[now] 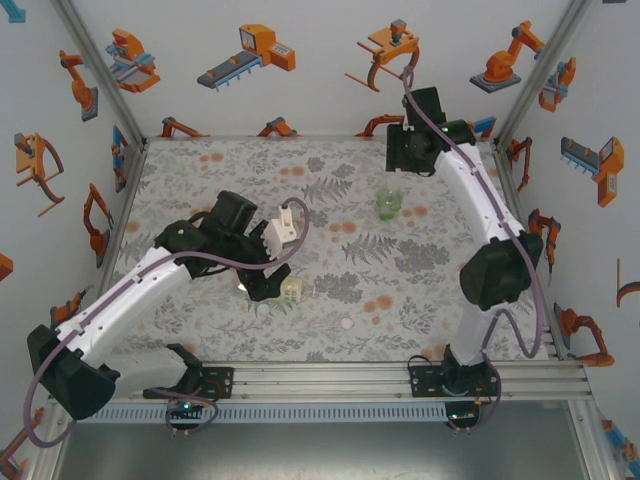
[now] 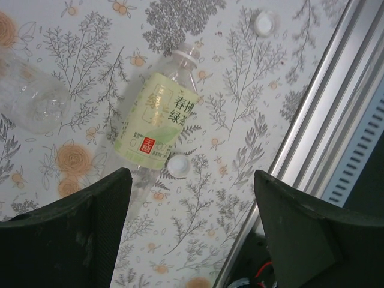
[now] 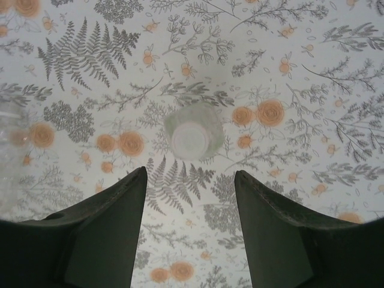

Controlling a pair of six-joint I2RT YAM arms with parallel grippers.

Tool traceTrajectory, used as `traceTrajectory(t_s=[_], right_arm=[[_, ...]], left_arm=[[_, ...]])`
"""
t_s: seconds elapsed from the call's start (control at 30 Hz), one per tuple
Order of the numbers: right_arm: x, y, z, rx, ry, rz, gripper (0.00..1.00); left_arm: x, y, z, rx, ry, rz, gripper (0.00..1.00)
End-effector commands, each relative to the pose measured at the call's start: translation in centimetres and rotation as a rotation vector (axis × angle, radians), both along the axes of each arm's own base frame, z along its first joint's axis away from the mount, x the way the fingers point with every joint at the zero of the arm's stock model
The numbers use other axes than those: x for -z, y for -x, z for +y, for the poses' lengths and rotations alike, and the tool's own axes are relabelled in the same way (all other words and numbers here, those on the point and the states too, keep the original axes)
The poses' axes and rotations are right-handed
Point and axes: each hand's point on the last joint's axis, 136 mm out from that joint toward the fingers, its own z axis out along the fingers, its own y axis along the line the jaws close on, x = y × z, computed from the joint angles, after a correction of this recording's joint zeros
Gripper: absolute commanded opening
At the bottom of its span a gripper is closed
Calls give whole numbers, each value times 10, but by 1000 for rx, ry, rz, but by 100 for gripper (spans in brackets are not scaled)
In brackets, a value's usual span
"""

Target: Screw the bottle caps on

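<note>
Bottle (image 2: 157, 117) lying flat, ahead of left claw (image 2: 191, 177)

Clear glossy plastic bottle (image 2: 157, 123), matt printed mat (image 2: 255, 102)

Top external looks down from above the near edge over the whole mat (image 1: 200, 180). Left wrist faces down close by that edge, sharing the labelled bottle (image 2: 159, 123) with it. Right wrist, close near the far edge, shares the squat bottle (image 3: 193, 132).
</note>
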Motion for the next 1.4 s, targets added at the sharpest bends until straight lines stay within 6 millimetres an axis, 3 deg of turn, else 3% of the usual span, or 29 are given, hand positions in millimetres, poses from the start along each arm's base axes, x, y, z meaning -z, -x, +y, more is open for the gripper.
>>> traceTrajectory(t_s=[0.0, 0.3, 0.57, 0.87, 1.37], right_arm=[[-17, 28, -6, -8, -16, -15, 57], [-19, 78, -22, 26, -46, -32, 57], [-8, 108, -31, 45, -60, -17, 57], [4, 125, -37, 61, -62, 2, 57], [12, 131, -36, 51, -70, 25, 57]], left_arm=[[31, 5, 13, 151, -140, -36, 76], [95, -17, 19, 230, -370, 17, 78], [132, -19, 6, 287, -378, 98, 78], [162, -28, -8, 301, -391, 104, 77], [194, -41, -5, 252, -464, 121, 74]])
